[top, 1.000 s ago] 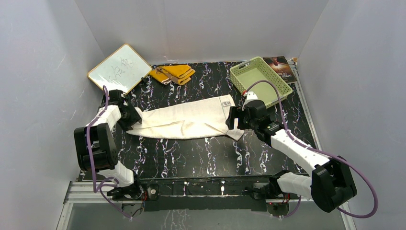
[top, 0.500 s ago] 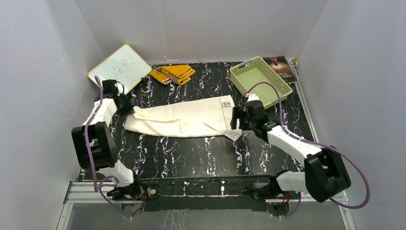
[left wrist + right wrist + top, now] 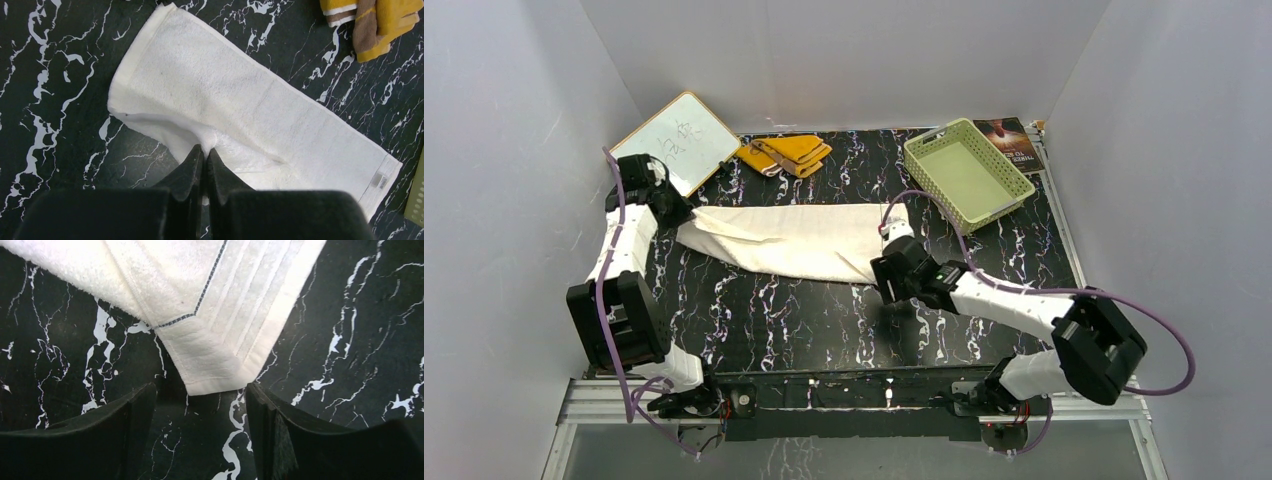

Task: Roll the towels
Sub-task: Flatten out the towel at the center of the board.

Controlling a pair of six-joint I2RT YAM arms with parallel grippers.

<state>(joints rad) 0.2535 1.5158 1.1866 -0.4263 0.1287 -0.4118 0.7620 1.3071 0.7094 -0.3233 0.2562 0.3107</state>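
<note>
The cream-white towel (image 3: 784, 240) lies stretched out left to right across the dark marbled table, folded lengthwise. My left gripper (image 3: 679, 213) is shut on its left end; the left wrist view shows the fingertips (image 3: 205, 149) pinching a bunched fold of the towel (image 3: 240, 95). My right gripper (image 3: 889, 285) stands open at the near right corner. In the right wrist view that pointed corner of the towel (image 3: 210, 355) sits just ahead of the gap between the fingers (image 3: 200, 390), untouched. The mustard-yellow towel (image 3: 786, 153) lies folded at the back of the table.
A pale green slotted basket (image 3: 969, 170) stands at the back right with a dark printed card (image 3: 1014, 140) behind it. A white board with a wooden frame (image 3: 674, 140) leans at the back left. Grey walls close in on three sides.
My left gripper shut on the towel's left end and drew it toward the back left. My right gripper swung left and nearer, from the towel's right end to its near corner, narrowing slightly.
</note>
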